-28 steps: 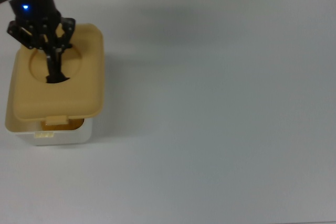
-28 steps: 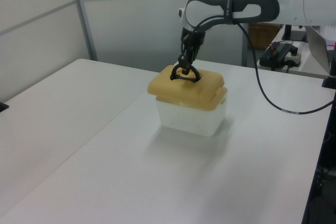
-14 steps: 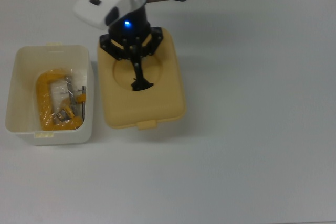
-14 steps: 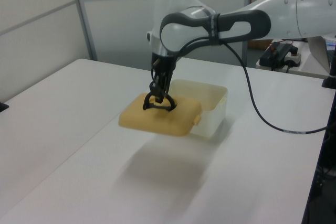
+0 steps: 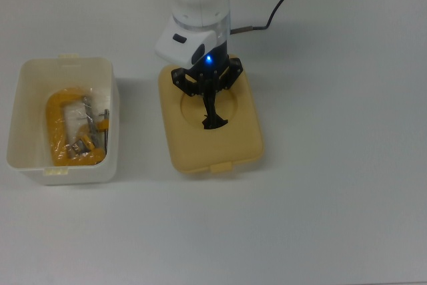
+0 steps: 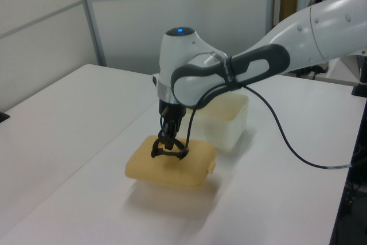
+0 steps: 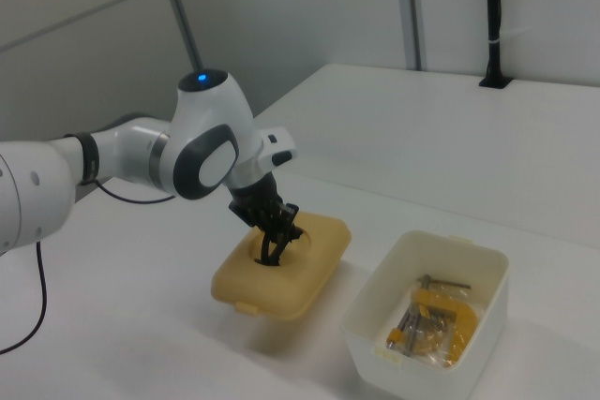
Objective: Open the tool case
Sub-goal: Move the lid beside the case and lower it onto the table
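While jaws pinch its handle (image 5: 214, 122), lid (image 5: 211, 146) carried farther — box (image 5: 61, 168) open, apart.

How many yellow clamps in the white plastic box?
1: a yellow C-clamp lying in the white plastic box, beside small metal parts. More could be hidden underneath.

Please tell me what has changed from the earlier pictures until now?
The end effector carried the tan lid off the white box, toward the top view's right, gripping its black handle, and lowered it beside the box. The box stayed in place, now open, with the yellow clamp visible inside.
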Robot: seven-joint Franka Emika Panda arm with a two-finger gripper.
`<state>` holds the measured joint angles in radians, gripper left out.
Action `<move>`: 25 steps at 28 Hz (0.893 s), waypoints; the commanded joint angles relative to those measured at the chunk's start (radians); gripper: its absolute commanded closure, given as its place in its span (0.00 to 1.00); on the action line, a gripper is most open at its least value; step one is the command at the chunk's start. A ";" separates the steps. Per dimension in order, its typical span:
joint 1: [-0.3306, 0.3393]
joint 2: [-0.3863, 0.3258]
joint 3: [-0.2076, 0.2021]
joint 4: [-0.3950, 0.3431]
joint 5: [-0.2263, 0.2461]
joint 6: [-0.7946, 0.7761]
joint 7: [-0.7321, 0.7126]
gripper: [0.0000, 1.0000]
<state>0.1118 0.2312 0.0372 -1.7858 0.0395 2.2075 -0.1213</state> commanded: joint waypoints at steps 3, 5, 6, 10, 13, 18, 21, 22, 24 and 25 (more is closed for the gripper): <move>0.028 0.025 -0.003 -0.060 -0.067 0.113 0.094 1.00; 0.029 0.046 -0.003 -0.058 -0.091 0.127 0.113 1.00; 0.029 0.054 -0.003 -0.058 -0.099 0.132 0.118 1.00; 0.031 0.086 -0.003 -0.058 -0.127 0.165 0.158 1.00; 0.031 0.096 -0.003 -0.058 -0.133 0.167 0.166 1.00; 0.031 0.111 -0.003 -0.053 -0.133 0.166 0.167 1.00; 0.031 0.120 -0.003 -0.050 -0.133 0.166 0.167 1.00; 0.031 0.122 -0.003 -0.049 -0.133 0.166 0.167 0.99; 0.031 0.126 -0.003 -0.047 -0.135 0.166 0.167 0.88; 0.031 0.129 -0.003 -0.046 -0.133 0.166 0.167 0.78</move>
<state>0.1344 0.3522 0.0380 -1.8295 -0.0715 2.3501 0.0164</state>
